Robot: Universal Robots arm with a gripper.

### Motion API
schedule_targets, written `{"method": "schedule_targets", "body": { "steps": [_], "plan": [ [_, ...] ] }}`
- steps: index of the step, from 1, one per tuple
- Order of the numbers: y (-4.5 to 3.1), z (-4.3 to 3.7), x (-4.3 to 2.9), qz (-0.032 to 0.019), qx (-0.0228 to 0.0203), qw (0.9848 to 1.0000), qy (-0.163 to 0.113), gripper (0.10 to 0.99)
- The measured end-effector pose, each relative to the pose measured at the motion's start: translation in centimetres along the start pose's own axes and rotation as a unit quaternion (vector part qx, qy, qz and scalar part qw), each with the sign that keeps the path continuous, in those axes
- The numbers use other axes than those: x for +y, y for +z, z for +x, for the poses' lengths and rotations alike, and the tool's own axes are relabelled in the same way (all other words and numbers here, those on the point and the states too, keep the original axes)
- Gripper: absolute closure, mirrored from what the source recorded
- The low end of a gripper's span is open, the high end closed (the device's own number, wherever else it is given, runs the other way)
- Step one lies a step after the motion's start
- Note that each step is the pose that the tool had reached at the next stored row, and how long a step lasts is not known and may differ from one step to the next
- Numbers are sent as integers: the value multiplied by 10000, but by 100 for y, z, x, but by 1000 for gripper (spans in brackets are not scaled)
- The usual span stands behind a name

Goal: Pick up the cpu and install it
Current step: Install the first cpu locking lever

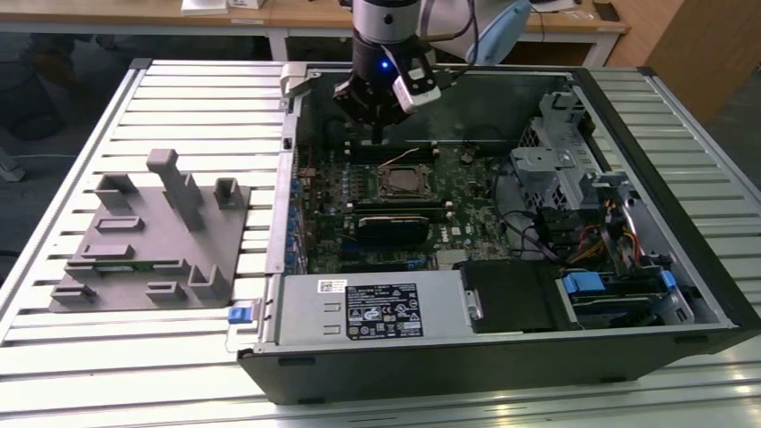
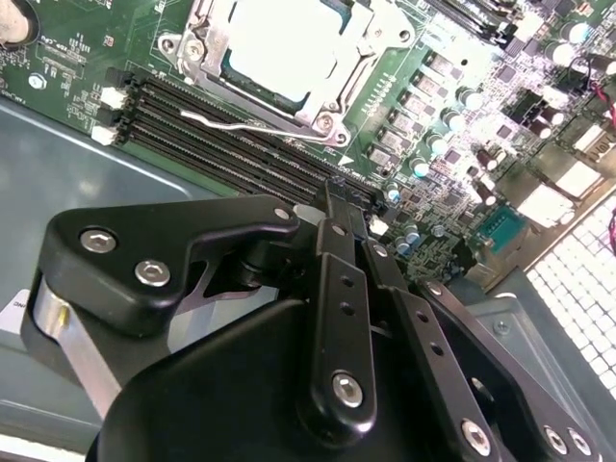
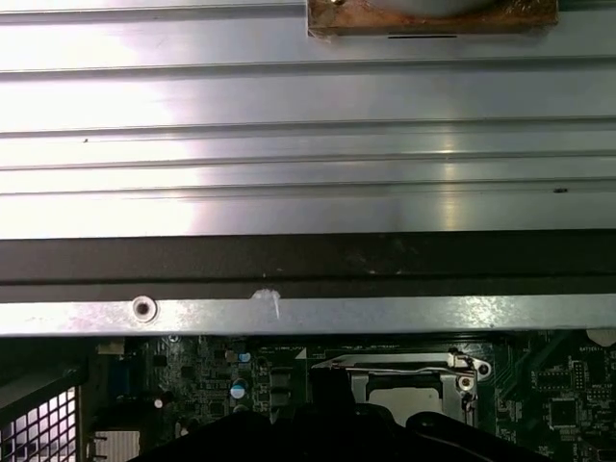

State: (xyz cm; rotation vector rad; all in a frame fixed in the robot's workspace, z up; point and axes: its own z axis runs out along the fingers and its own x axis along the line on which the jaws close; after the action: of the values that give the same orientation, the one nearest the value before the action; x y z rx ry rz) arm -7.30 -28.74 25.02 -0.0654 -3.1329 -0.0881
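Note:
The cpu (image 2: 279, 43), a pale silver-white square, lies flat inside the black socket frame (image 2: 332, 91) on the green motherboard (image 2: 77, 58). In the first wrist view the cpu (image 3: 404, 397) shows under the socket's metal bracket. In the exterior view the socket (image 1: 405, 183) sits mid-board in the open computer case (image 1: 666, 267). My gripper (image 1: 378, 135) hangs above the board just behind the socket, near the case's back wall. Its black fingers (image 2: 337, 269) are pressed together in the second wrist view, with nothing between them; the tips stand over the memory slots (image 2: 241, 144).
A grey fixture (image 1: 155, 232) with upright posts lies on the slatted table (image 1: 191, 98) at the exterior view's left. Drive cages and cables (image 1: 594, 205) fill the case's right side. The power supply (image 1: 369, 308) sits at the front. A thin wire lever (image 2: 241, 123) runs beside the socket.

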Motion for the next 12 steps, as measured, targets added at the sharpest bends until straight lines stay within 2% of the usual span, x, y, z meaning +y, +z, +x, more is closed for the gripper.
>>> {"method": "schedule_targets", "body": {
  "steps": [12],
  "plan": [
    [15,-26,1,-1,0,10000,0,980]
  ]
}}
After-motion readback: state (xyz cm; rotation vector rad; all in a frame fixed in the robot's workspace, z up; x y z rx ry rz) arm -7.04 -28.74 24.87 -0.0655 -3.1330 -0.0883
